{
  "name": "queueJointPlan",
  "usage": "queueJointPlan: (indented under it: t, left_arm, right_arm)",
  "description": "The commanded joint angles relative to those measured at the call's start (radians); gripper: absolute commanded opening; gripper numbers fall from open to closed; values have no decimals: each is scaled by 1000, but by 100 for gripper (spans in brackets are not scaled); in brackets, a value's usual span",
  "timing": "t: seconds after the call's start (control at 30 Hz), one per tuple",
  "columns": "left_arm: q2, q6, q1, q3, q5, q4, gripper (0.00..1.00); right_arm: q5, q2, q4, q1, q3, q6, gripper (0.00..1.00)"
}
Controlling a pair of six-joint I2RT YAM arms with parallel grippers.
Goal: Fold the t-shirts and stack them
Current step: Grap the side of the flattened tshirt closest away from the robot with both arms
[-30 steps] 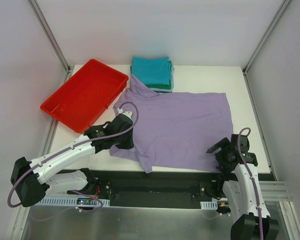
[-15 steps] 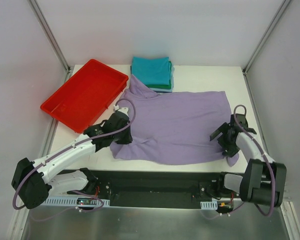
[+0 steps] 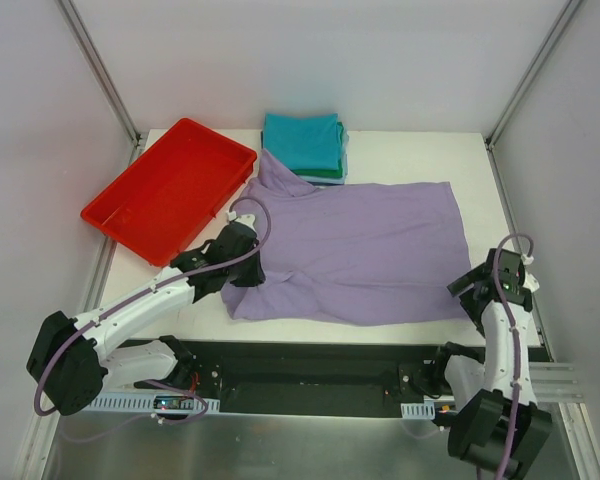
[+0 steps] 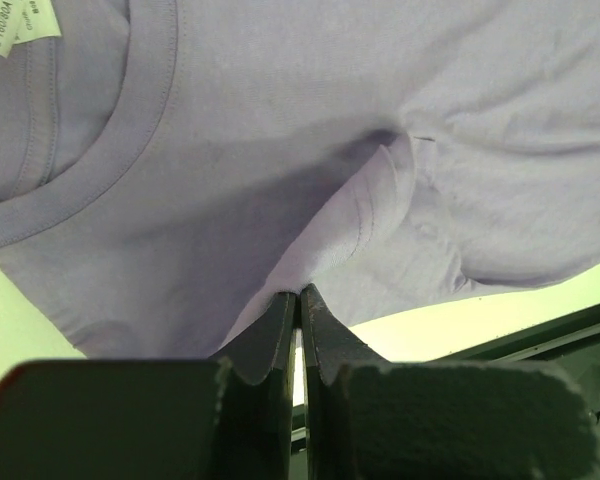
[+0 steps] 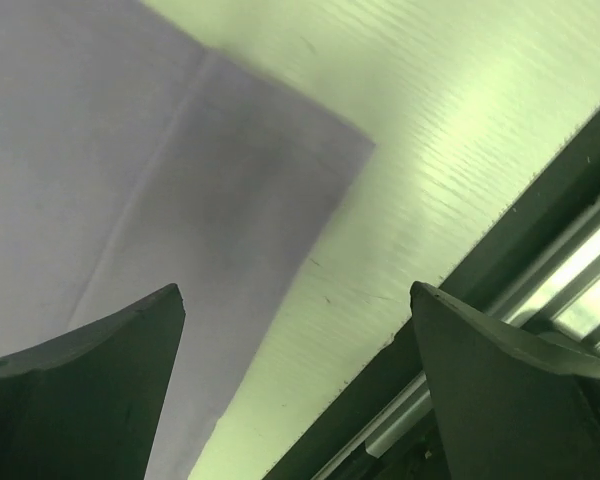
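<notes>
Left gripper [image 4: 299, 295] pinched shut on lavender t-shirt [image 4: 280, 130] sleeve fold; right gripper [image 5: 295, 295] wide open, empty. It should grab the hem corner before folding.

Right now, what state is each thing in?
Purple shirt: unfolded, spread flat, one fold pinched.
Stack: folded, teal on top.
Tray: empty.
Left gripper: shut on that fold.
Right gripper: open, holding nothing, over the shirt's corner.
</notes>
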Motion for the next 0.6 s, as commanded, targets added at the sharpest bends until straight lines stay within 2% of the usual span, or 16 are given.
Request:
queueJointPlan:
  t: [0.0,0.17,0.37,0.43,0.57]
  left_arm:
    - [-3,11,10,-12,26,42,0]
    - [-9,7,10,-19,30,47,0]
    - [-17,2,10,-25,32,50,0]
    - [-18,2,10,-29,30,51,0]
    - [-24,-3,10,-30,27,53,0]
  right_arm:
    - [-99,-12,0,-85,-60,50,94]
    - [-121,134,120,-108,-67,-6,73]
    - [-169,338,261,-111,-59,-9,73]
    - [-196,376,286,-111,-60,-11,69]
    - [-203,408,297,-111,-70,-23,50]
